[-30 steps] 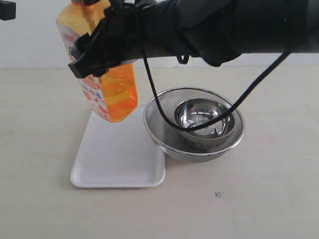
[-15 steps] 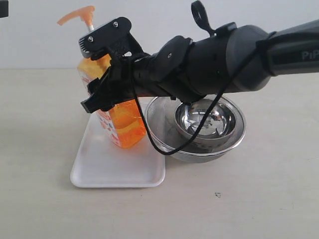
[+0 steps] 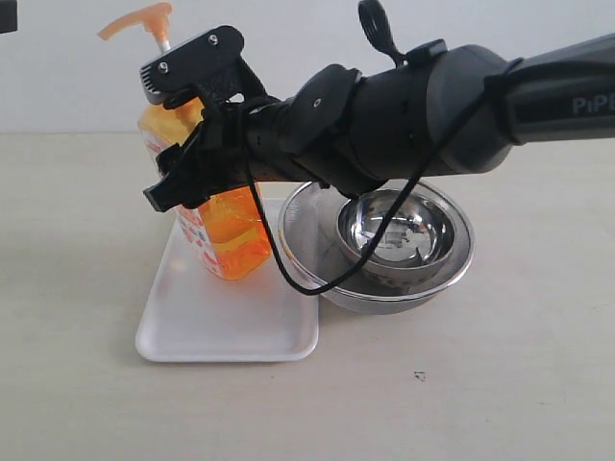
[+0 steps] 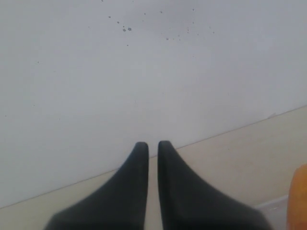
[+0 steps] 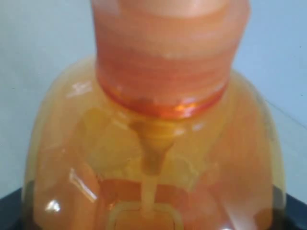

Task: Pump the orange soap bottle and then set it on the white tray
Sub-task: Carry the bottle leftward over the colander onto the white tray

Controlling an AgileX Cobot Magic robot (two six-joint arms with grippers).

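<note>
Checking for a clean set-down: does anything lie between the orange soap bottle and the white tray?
Nothing visible does. The right gripper holds the orange soap bottle tilted over bare white tray; the nested steel bowls sit beside it.

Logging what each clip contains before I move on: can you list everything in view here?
table: one, beige, under everything.
white tray: one, white, on the table.
steel bowls: two, silver, nested, right of the tray.
orange soap bottle: one, orange, white label, tilted at the tray's far end.
cable: one, black, looping in front of the bowls.
right gripper: one, black, shut on the orange soap bottle.
left gripper: one, black, shut, empty.
</note>
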